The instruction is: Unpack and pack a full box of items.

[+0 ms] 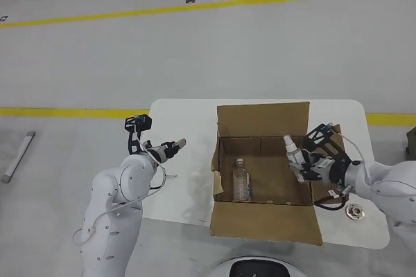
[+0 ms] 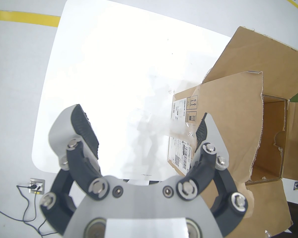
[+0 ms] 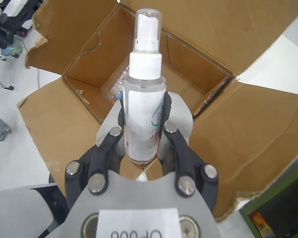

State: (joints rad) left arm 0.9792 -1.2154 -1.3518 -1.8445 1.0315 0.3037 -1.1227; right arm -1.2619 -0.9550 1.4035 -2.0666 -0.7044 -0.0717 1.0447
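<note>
Your right gripper point(image 3: 144, 111) is closed around the lower body of a white-labelled spray bottle point(image 3: 144, 92), one finger pressed to each side, with the bottle's white pump collar and clear cap sticking out beyond the fingertips. In the top view the right gripper point(image 1: 296, 161) holds the spray bottle point(image 1: 290, 147) over the right side of the open cardboard box point(image 1: 263, 119), just inside its right wall and off the box floor. The box stands near the middle of the white table point(image 1: 187, 124) with all four flaps folded outward: the far flap reaches almost to the table's far edge and the near flap lies out to the near edge. On the box floor, toward its left wall, you have a clear plastic bottle point(image 1: 242, 181) lying on its side; in the right wrist view a bit of crinkled clear plastic shows behind the spray bottle. Your left gripper point(image 2: 142, 127) has its jaws spread wide with nothing between them. It hangs above bare table point(image 2: 101, 63) close to the left edge, well apart from the box point(image 2: 228, 115), as the top view also shows point(image 1: 172, 147).
</note>
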